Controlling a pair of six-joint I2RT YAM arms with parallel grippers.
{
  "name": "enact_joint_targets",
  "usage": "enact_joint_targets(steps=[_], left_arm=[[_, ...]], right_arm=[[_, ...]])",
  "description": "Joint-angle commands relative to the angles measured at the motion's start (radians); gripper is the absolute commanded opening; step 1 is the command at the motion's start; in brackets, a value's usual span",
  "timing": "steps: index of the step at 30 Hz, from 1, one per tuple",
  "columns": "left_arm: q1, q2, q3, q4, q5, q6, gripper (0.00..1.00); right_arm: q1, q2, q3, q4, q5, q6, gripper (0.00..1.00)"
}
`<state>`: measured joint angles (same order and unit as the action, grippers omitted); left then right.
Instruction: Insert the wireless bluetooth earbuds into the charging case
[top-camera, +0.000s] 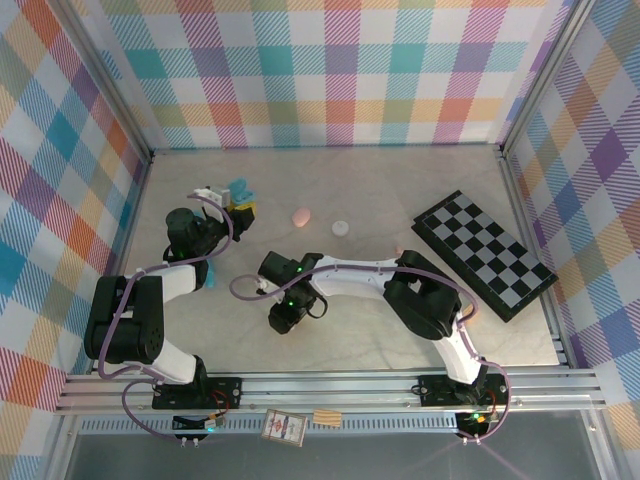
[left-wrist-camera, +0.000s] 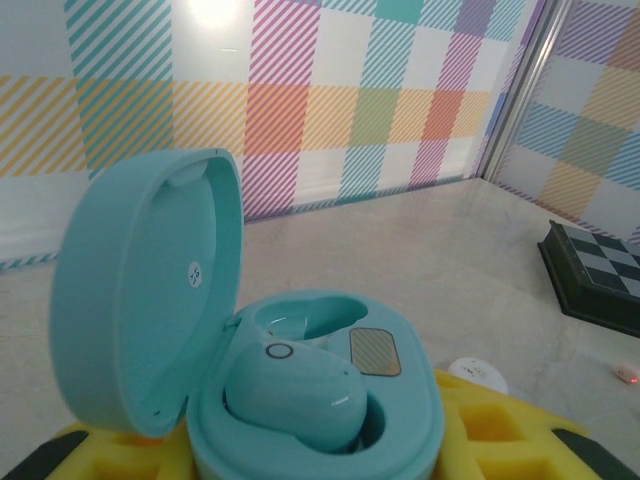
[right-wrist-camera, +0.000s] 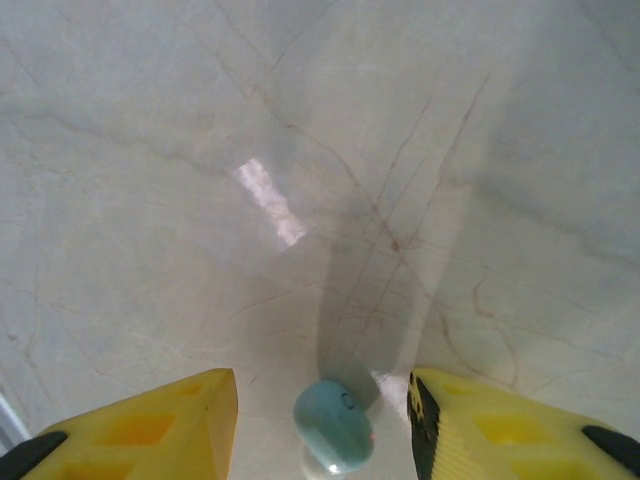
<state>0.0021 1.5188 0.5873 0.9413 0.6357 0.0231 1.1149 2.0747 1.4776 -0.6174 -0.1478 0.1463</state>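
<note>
1. Closest to the left wrist camera, your left gripper (top-camera: 240, 206) was clamped on the teal oval plastic charging case (left-wrist-camera: 318, 420). Its yellow padded fingers (left-wrist-camera: 492, 428) pressed both sides. The case was at the far left of the scene, lid hinged up and open.
2. One glossy teal plastic earbud (left-wrist-camera: 295, 392) already sat in the case's near well. The far well (left-wrist-camera: 300, 318) was empty, so I judged this case about half filled.
3. Your right gripper (top-camera: 283, 320) hovered over the pale marble-look table (right-wrist-camera: 300, 150) near the centre, jaws released and apart, grasping nothing.
4. A second small teal plastic earbud (right-wrist-camera: 335, 428) lay on the table between that gripper's yellow fingers, with a gap on either side.
5. What was left, by my reading: close on that loose earbud, carry it far and left to the open case, and seat it in the empty well.
6. Further right lay a pale pink oval case (top-camera: 301, 215), a white round piece (top-camera: 341, 227) and a black-and-grey chequered board (top-camera: 485, 255). Whether those also needed filling, you could not tell from these views.
</note>
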Motion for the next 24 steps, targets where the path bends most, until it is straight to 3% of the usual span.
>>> enact_joint_targets(steps=[1,24], left_arm=[[0.015,-0.011,0.025,0.015,0.014,0.015,0.31],[0.014,-0.014,0.026,0.015,0.021,0.016,0.31]], right_arm=[[0.012,-0.041,-0.034,-0.006,-0.07,0.016,0.48],[0.011,-0.031,-0.03,-0.009,-0.036,0.056,0.25]])
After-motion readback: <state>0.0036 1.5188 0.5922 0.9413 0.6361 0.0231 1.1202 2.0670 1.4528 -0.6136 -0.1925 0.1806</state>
